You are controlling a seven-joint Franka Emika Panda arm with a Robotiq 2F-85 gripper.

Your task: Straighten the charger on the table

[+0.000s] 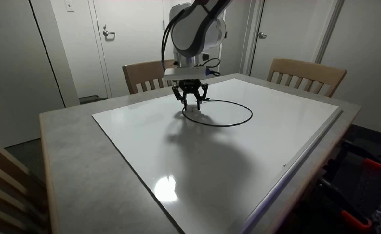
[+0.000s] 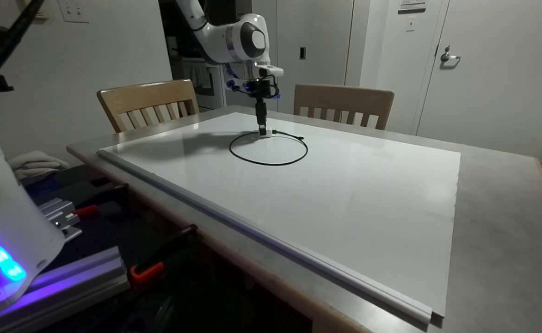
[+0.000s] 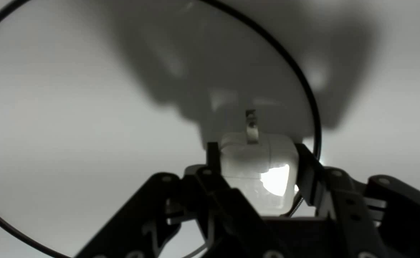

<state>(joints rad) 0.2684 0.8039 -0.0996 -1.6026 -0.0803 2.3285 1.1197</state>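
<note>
The charger's black cable [image 1: 226, 125] lies in a wide loop on the glossy white top of the table [image 1: 76, 162]. The cable also shows in an exterior view [image 2: 271, 164] and in the wrist view [image 3: 315, 111]. A white charger block [image 3: 246, 193] with a metal prong is at the loop's edge. It shows in both exterior views [image 1: 193, 109] [image 2: 268, 133]. My gripper [image 3: 256, 147] points down with its black fingers against both sides of the block, low over the table [image 1: 192, 109] [image 2: 262, 133]. The cable passes close by one finger. I cannot tell if the block touches the table.
A raised grey rail [image 2: 271, 240] runs along one long edge of the white top. Wooden chairs [image 1: 307, 70] [image 2: 345, 99] stand around the table. Clamps with red-orange handles [image 2: 146, 275] sit beside the robot base [image 2: 7, 208].
</note>
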